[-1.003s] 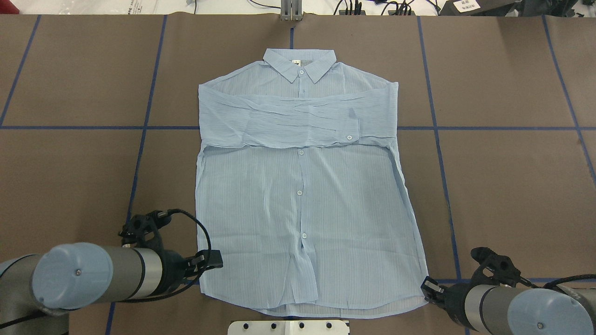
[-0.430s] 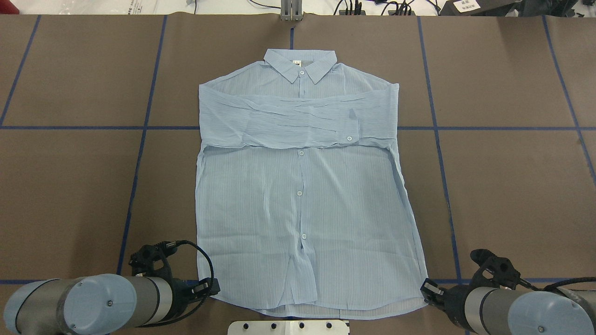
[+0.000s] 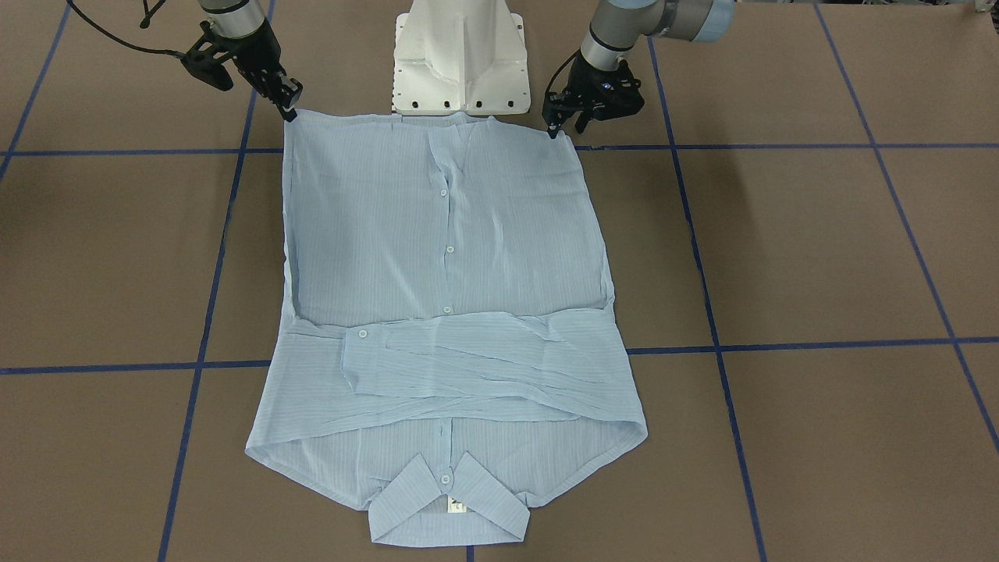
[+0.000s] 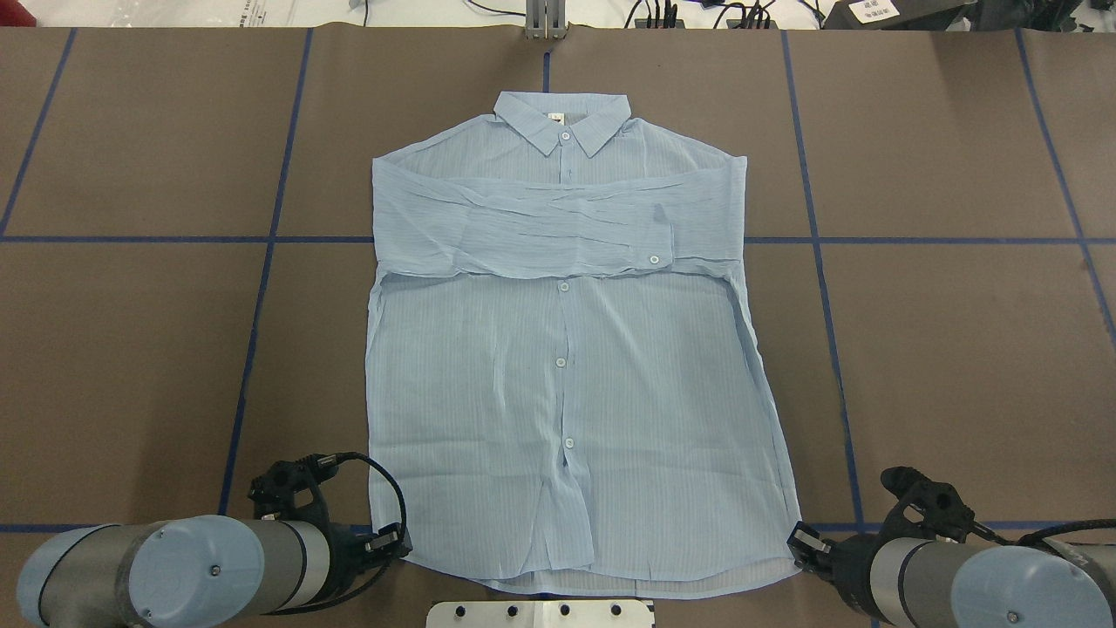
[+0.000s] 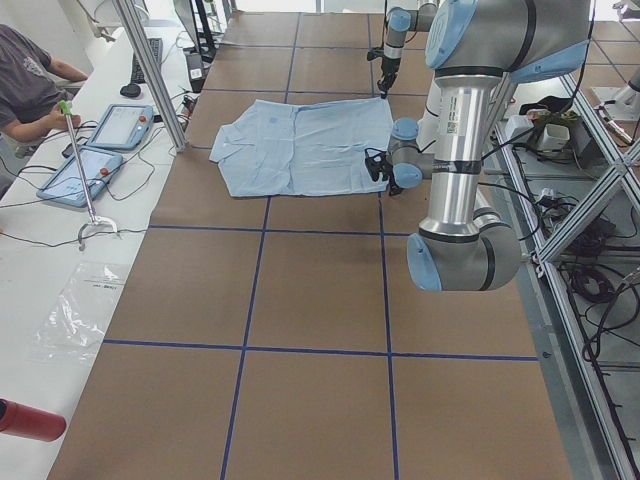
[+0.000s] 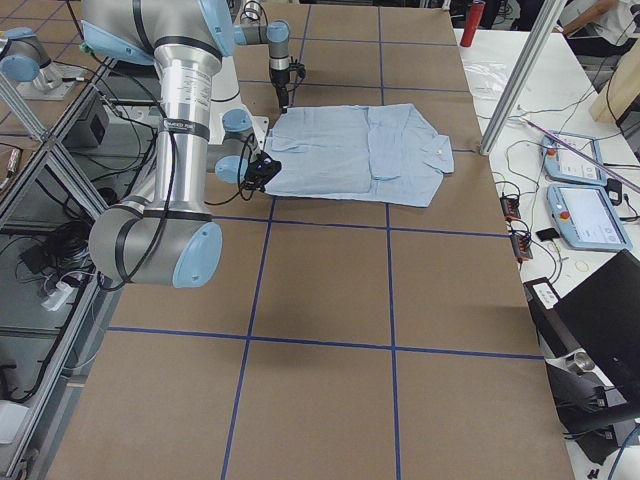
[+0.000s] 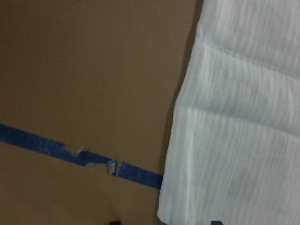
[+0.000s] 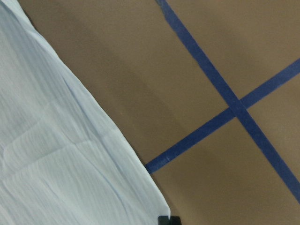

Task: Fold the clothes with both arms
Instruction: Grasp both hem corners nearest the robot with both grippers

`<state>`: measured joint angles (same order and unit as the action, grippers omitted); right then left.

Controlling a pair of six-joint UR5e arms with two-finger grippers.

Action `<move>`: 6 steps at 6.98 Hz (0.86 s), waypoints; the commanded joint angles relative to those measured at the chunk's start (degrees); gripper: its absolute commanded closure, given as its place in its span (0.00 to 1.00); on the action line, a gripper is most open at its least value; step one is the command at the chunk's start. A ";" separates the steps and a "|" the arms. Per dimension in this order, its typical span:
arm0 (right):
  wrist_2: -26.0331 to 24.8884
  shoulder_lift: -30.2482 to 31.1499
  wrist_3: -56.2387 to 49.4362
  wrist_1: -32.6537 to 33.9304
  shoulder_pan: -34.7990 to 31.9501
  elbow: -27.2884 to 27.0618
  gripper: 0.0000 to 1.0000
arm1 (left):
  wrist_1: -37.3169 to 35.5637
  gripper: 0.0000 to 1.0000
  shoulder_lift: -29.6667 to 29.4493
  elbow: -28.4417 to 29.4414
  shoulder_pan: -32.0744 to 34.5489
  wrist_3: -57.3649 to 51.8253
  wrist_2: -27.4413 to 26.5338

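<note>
Two hem corners now have company: the left black two-finger gripper (image 4: pixel 390 541) has slid back beside the thin light-blue button-up shirt (image 4: pixel 558 375), flat on the brown table (image 4: pixel 959 349), jaws apart; the right black gripper (image 4: pixel 798 541) has closed, so lifting looks next

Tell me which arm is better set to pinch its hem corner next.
Left, probably. Its wrist view shows the left gripper open, with the corner edge of the shirt between the tips. The right gripper sits at its corner's very point with one tip showing, so its bite looks thinner.
</note>
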<state>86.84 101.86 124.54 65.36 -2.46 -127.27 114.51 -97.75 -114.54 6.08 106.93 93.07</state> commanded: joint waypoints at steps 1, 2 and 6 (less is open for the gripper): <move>0.00 0.00 0.00 0.03 0.00 0.00 1.00 | -0.86 1.00 -0.08 -0.16 0.07 -0.05 -0.08; -0.09 0.00 0.00 0.03 0.00 0.00 1.00 | -1.74 1.00 -0.08 -0.60 0.07 -0.06 -0.08; -0.18 0.09 0.00 0.03 -0.09 0.00 1.00 | -6.66 1.00 -0.08 -5.61 0.77 -0.06 -0.08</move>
<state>86.67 101.94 124.54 65.39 -2.54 -127.27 109.06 -97.82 -119.09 6.71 106.88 92.99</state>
